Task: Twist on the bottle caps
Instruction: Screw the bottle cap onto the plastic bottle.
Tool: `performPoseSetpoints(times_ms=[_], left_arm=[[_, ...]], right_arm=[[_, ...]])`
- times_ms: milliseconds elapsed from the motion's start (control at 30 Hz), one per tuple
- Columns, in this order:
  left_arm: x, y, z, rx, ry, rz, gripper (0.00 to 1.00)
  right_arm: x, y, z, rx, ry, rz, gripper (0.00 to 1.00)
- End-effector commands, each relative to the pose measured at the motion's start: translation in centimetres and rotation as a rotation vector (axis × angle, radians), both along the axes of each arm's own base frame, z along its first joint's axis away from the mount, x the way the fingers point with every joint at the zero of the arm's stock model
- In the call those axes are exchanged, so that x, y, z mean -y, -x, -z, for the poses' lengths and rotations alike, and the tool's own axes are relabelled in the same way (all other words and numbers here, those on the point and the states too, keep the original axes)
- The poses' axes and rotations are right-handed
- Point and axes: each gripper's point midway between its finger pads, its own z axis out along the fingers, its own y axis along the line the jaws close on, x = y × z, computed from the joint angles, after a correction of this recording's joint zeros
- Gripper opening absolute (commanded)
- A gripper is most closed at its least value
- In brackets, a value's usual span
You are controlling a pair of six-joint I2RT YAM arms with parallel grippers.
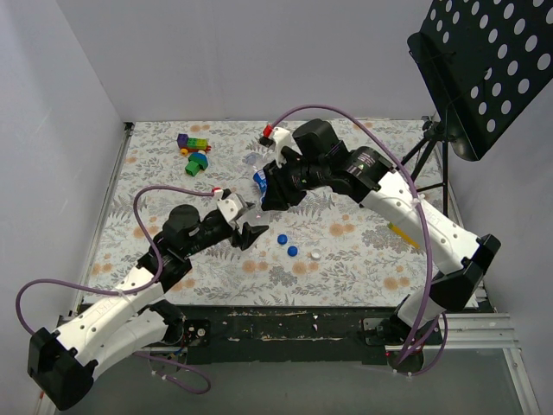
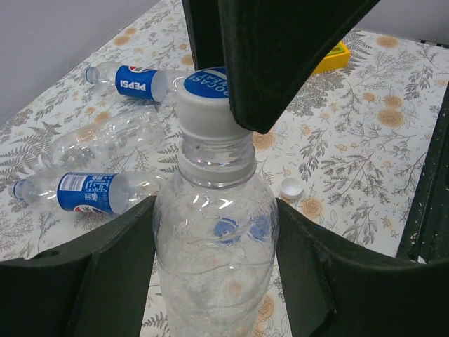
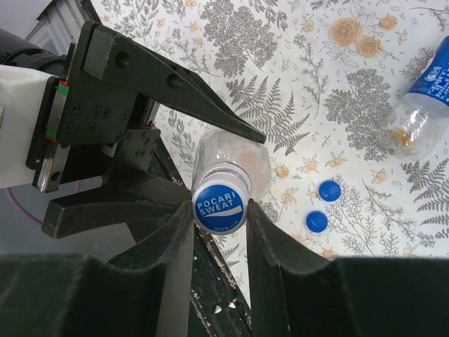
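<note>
A clear unlabelled bottle (image 2: pixel 214 246) stands upright between the fingers of my left gripper (image 2: pixel 215 270), which is shut on its body. On the neck sits a cap (image 3: pixel 219 206) with a blue "Pocari Sweat" top and white sides (image 2: pixel 207 116). My right gripper (image 3: pixel 219 210) comes from above and is shut on that cap. In the top view the left gripper (image 1: pixel 252 233) and right gripper (image 1: pixel 275 197) meet mid-table. Two loose blue caps (image 3: pixel 329 190) (image 3: pixel 317 222) and a white cap (image 2: pixel 291 187) lie on the cloth. Two Pepsi bottles (image 2: pixel 133 81) (image 2: pixel 77 191) and a clear bottle (image 2: pixel 105 137) lie flat.
Multicoloured toy blocks (image 1: pixel 194 147) sit at the back left of the floral cloth (image 1: pixel 363 259). A yellow object (image 1: pixel 402 233) lies under the right arm. A black perforated music stand (image 1: pixel 484 69) overhangs the back right corner. Walls close in the left and back.
</note>
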Motion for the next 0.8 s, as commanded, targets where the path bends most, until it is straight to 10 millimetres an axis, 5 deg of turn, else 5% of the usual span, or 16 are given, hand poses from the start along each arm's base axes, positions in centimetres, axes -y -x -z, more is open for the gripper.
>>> performPoseSetpoints(times_ms=[0, 300, 767], left_arm=[[0.4, 0.9, -4.1, 0.114, 0.107, 0.049, 0.0], [0.2, 1.0, -5.0, 0.127, 0.171, 0.037, 0.0], [0.1, 1.1, -7.6, 0.15, 0.347, 0.02, 0.0]], right_arm=[[0.9, -0.2, 0.9, 0.01, 0.072, 0.012, 0.01], [-0.8, 2.0, 1.2, -0.058, 0.092, -0.104, 0.01], [0.6, 1.9, 1.1, -0.032, 0.154, -0.058, 0.06]])
